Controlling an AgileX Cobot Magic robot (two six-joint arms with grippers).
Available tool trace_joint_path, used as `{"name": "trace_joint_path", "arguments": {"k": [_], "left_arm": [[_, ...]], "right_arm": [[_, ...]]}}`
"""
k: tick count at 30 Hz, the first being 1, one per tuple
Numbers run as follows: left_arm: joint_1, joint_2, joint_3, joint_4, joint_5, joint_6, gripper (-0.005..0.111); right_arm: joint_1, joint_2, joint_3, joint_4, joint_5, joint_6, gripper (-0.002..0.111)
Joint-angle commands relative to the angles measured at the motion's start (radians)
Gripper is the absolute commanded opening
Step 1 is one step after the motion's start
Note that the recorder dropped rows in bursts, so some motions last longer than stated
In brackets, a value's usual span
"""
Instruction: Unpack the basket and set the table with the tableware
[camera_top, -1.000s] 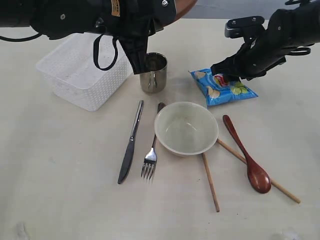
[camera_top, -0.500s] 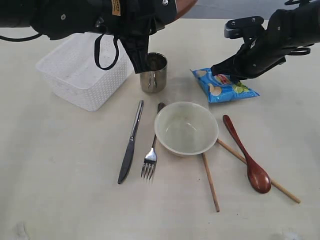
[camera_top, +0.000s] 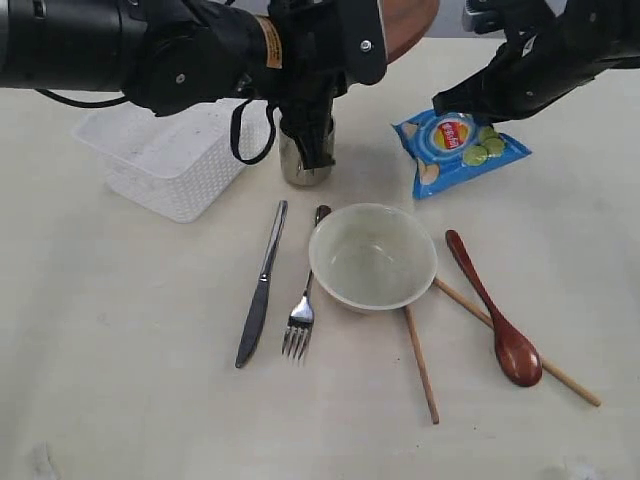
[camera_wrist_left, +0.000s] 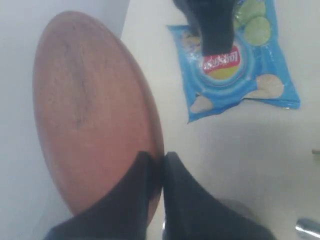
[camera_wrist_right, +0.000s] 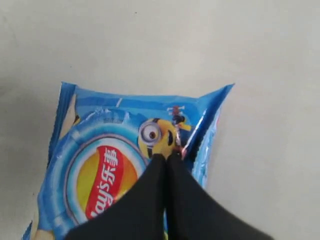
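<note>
A plain cream surface (camera_top: 120, 400) fills the exterior view, matte and level; a strip of grey shows past its far edge. The white basket (camera_top: 160, 160) sits in the upper left of the frame, and nothing can be seen in it. The cup (camera_top: 295, 172) stands just right of the basket, partly behind the left arm. Below it lie the knife (camera_top: 262, 290) and fork (camera_top: 303, 310) side by side. The bowl (camera_top: 372, 298) sits at centre, with the chopsticks (camera_top: 420, 360) and spoon (camera_top: 495, 310) to its lower right.

The small brown plate (camera_wrist_left: 85, 110) is the piece in hand. The left fingers (camera_wrist_left: 132, 200) are clamped on its rim, one on each face, and carry it tilted, clear of the surface at the top centre of the exterior view. It looks wooden, so it is likely light, stiff and unlikely to chip. Its faces look smooth, though, and a pinch on one edge lets it pivot or slide, so a deeper bite on the rim seems wiser than a tip hold. It should be levelled before it is let go.

The right fingers (camera_wrist_right: 145, 200) are pressed together on a fold of the blue chip bag (camera_top: 460, 150) in the upper right. The bag is soft, crinkly film and light, and its contents would crush easily. The surface looks firm with modest grip, and the lower left gives the most open room for the plate.
</note>
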Motion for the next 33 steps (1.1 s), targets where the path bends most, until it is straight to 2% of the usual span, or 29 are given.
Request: {"name": "trace_joint_path", "arguments": {"k": [1,11,16,20,33], "left_arm": [[-0.023,0.022,-0.04,0.004,-0.001,0.004,0.0],[-0.041,0.163,-0.103,0.004,-0.015,0.005,0.0],[-0.09,0.201,-0.149,0.004,-0.002,0.007,0.0],[-0.124,0.256,-0.211,0.004,0.076,0.047,0.0],[-0.125,0.412,-0.326,0.004,0.15,0.055,0.0]], "right_arm": [[-0.033,-0.04,-0.001,-0.014,0.007,-0.006,0.0],[-0.152,-0.147,-0.001,-0.014,0.044,0.018,0.0],[-0.156,-0.189,-0.001,-0.014,0.04,0.018,0.0],[-0.156,-0.206,-0.001,-0.014,0.037,0.018,0.0],[-0.156,-0.261,-0.001,-0.015,0.022,0.018,0.0]]}}
